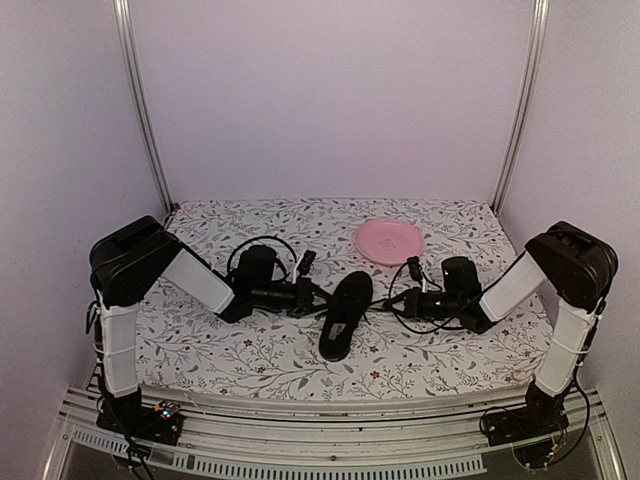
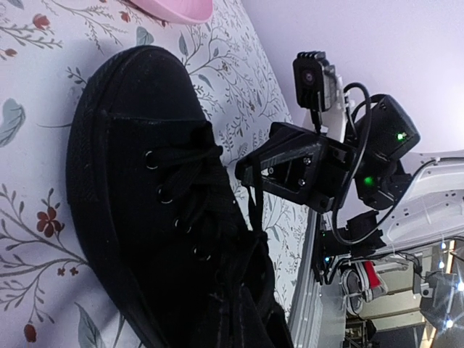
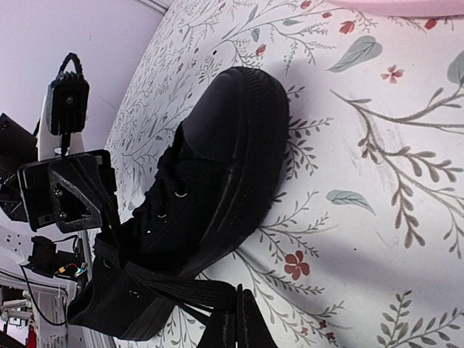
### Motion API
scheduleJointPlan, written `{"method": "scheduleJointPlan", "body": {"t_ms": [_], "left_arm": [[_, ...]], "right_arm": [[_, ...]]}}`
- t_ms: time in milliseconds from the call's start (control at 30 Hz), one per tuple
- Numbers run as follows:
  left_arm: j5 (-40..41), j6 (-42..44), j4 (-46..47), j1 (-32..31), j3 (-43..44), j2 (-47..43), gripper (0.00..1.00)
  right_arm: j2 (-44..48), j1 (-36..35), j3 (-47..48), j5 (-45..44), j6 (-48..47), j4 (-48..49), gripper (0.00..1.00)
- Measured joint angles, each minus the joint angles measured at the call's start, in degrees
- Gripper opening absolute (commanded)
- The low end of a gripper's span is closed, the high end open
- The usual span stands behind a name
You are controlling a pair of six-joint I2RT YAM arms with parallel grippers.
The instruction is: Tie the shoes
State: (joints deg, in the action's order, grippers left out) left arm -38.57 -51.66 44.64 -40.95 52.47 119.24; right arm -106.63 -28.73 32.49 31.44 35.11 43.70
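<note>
The black shoe [image 1: 345, 313] lies on the flowered table cover between my two grippers, toe toward the pink plate. It fills the left wrist view [image 2: 145, 196] and shows in the right wrist view [image 3: 210, 174]. My left gripper [image 1: 312, 292] is at the shoe's left side, its fingers [image 2: 243, 319] closed against the dark lace area. My right gripper [image 1: 396, 299] is at the shoe's right side, and its fingers [image 3: 243, 326] are shut on a flat black lace [image 3: 181, 284] stretched from the shoe's upper eyelets. A lace strand [image 2: 255, 206] runs taut to the right gripper.
A pink plate [image 1: 389, 241] sits behind the shoe toward the back right, and its rim shows in the left wrist view [image 2: 170, 9]. White walls and metal posts enclose the table. The table's front edge and metal rail [image 1: 330, 440] run below the arm bases.
</note>
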Motion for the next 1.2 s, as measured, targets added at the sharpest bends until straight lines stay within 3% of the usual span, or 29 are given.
{"method": "scheduleJointPlan", "body": {"t_ms": [933,967,1033,1067,1100,1200], "left_arm": [[7.34,-1.97,6.67,1.64,-11.87,-7.58,0.0],[7.32,-1.97,6.78,1.64,-11.87,-7.58,0.05],[7.04,-1.73,7.04,1.75,-11.85,-7.58,0.48],[6.75,-1.16,7.04,1.88,-11.82,-7.58,0.74],[6.64,-0.94,6.84,2.14,-11.72,-7.58,0.94],[7.41,2.19,3.69,3.08,-11.21,-8.85,0.97]], "right_arm": [[0.52,1.81,-2.89,-0.09,0.46,1.79,0.05],[0.61,1.86,-2.93,0.24,0.42,1.84,0.14],[1.01,2.12,-3.37,1.38,0.28,2.43,0.39],[1.46,2.49,-3.82,2.16,-0.46,2.8,0.48],[1.97,2.84,-4.2,2.82,-0.57,2.91,0.54],[5.25,3.69,-4.9,3.8,-1.92,1.92,0.82]]}}
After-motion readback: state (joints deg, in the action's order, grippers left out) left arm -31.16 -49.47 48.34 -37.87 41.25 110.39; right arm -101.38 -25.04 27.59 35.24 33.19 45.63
